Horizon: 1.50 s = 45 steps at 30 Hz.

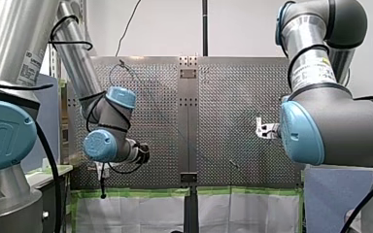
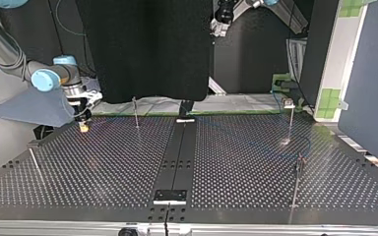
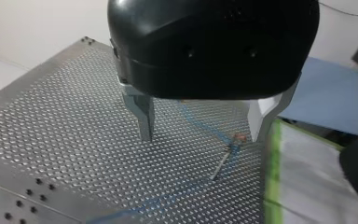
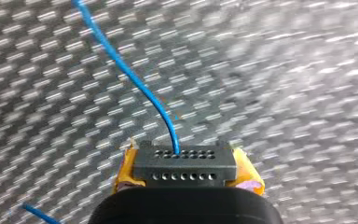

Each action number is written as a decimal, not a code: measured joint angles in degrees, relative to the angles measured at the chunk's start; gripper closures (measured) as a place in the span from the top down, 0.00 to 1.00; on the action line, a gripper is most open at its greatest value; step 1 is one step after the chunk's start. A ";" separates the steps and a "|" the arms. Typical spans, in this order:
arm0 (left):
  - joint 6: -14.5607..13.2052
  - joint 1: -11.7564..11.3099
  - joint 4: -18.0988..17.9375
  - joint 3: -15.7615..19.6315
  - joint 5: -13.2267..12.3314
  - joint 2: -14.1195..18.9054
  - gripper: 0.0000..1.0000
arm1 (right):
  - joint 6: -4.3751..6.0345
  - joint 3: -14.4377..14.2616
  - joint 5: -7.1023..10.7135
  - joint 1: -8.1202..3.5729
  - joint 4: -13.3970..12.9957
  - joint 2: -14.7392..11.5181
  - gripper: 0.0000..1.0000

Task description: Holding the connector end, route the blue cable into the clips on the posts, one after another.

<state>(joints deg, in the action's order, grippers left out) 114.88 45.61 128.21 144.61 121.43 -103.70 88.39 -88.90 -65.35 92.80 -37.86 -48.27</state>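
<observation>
Thin posts [image 2: 136, 113] are dotting the tabletop [image 2: 103, 167]; the right claw [image 2: 83, 126] is gripping the connector [image 4: 185, 165] low down, the left claw [image 3: 205, 130] hovering released.

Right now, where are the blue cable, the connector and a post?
blue cable [image 4: 135, 79], right wrist view, middle of its length.
connector [image 4: 185, 164], right wrist view, holed face.
post [image 2: 136, 114], top view, mid shaft.

From the top view, the right arm [image 2: 49, 76] comes in at ten o'clock, the right gripper [image 2: 83, 125] pointing down, yellow pads [image 4: 248, 171] clamped on the connector [image 4: 185, 161]. The left gripper [image 3: 203, 138] stands wide open.
</observation>
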 joint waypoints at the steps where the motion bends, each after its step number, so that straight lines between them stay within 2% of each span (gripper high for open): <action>1: 0.00 0.01 0.00 0.34 -0.03 0.01 1.00 | 0.51 0.06 0.22 0.12 -0.10 -0.52 0.00; 3: 0.04 0.01 -0.05 0.84 -0.03 0.02 1.00 | 1.39 0.01 0.52 0.43 -0.15 -1.59 0.00; 10: 0.52 0.03 -1.04 1.16 -0.62 0.05 1.00 | 2.63 -0.22 0.87 1.23 -0.01 -4.72 0.00; 18: 0.03 0.03 -1.78 1.18 -2.70 0.05 1.00 | 2.45 -0.76 1.07 0.88 0.30 -4.58 0.00; 45: -0.01 0.03 -1.82 1.18 -2.82 0.05 1.00 | 2.42 -0.80 1.09 0.84 0.32 -4.53 0.00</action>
<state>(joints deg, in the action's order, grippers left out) 114.87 45.64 126.40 145.79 118.61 -103.65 90.81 -89.70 -64.26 93.65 -37.54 -52.79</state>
